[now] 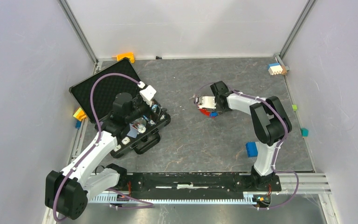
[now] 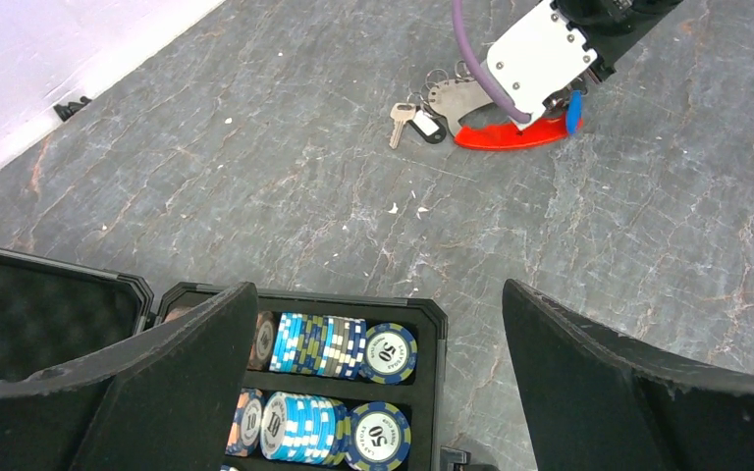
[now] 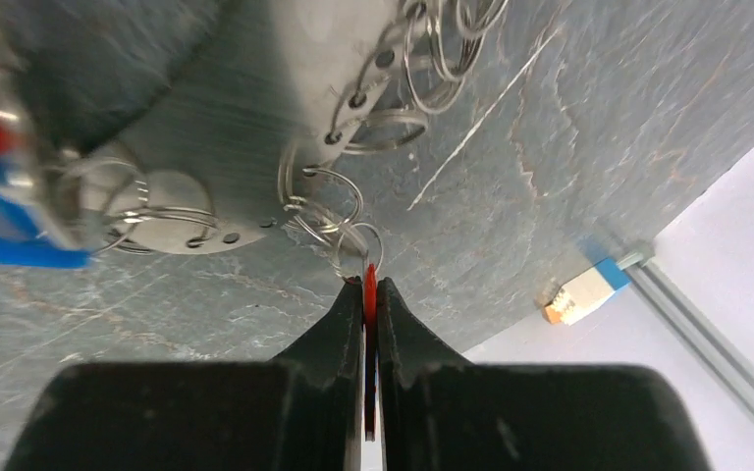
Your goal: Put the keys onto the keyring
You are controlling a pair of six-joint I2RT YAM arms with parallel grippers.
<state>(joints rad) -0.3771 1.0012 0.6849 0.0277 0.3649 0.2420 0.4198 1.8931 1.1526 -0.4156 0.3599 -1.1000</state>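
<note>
The keyring lies mid-table: a silvery-grey strap (image 2: pixel 457 98) with a long red clip (image 2: pixel 511 135), also seen from above (image 1: pixel 207 112). Several small metal rings (image 3: pixel 339 211) hang from the strap (image 3: pixel 236 118). My right gripper (image 3: pixel 369 282) is shut on a thin red piece seen edge-on, the red-headed key (image 3: pixel 369 294), with its tip at a ring; from above it sits at the strap's left end (image 1: pixel 198 100). The blue-headed key (image 2: pixel 573 111) lies by the clip, blurred in the right wrist view (image 3: pixel 10 245). My left gripper (image 2: pixel 378 289) is open and empty over a chip case.
An open black case (image 1: pixel 156 133) of poker chips (image 2: pixel 388 353) sits at left, its lid (image 1: pixel 105 88) behind. A small metal key with a black tag (image 2: pixel 401 123) lies left of the strap. Loose blocks: blue (image 1: pixel 251 149), orange (image 1: pixel 126 57), white-blue (image 1: pixel 276 68), yellow (image 1: pixel 79 113).
</note>
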